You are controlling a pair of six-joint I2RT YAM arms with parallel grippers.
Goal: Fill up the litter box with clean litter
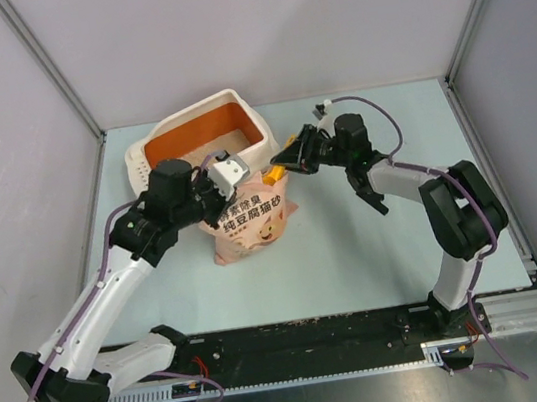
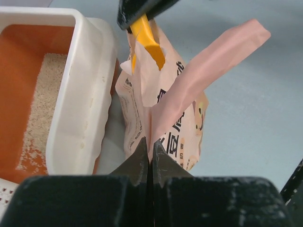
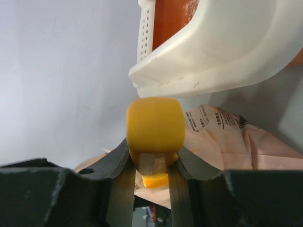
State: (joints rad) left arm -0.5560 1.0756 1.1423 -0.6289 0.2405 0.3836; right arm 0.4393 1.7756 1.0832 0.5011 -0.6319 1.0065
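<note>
Top view, litter box: the litter box (image 1: 196, 108) stands on the far left part of the desk (image 1: 376, 245), its long axis running left to right, slightly askew.
Top view, bag: a pink-beige bag (image 1: 252, 226) stands touching the near wall of the box.
Top view, left pincer: the left pincer (image 1: 242, 173) is at the bag's top, between bag and box; this arm is the nearer to the box.
Top view, right pincer: the right pincer (image 1: 283, 163) reaches in from the right and carries a yellow scoop (image 1: 273, 174) at the bag's mouth.
Left wrist view, grip: jaws clenched on the bag's upper flap, pulling it up and aside.
Left wrist view, clean litter: clean litter (image 2: 45, 99) lies as a pale patch on the orange floor; little of the floor is bare.
Left wrist view, scoop: the blade points down into the open bag.
Right wrist view, grip: jaws grasping the scoop's handle end.
Right wrist view, bearing: the box's rounded rim lies just beyond the scoop, up and to the right in this view.
Judgement: the carry from bag to box should be short, up over the near rim, towards the far left.
</note>
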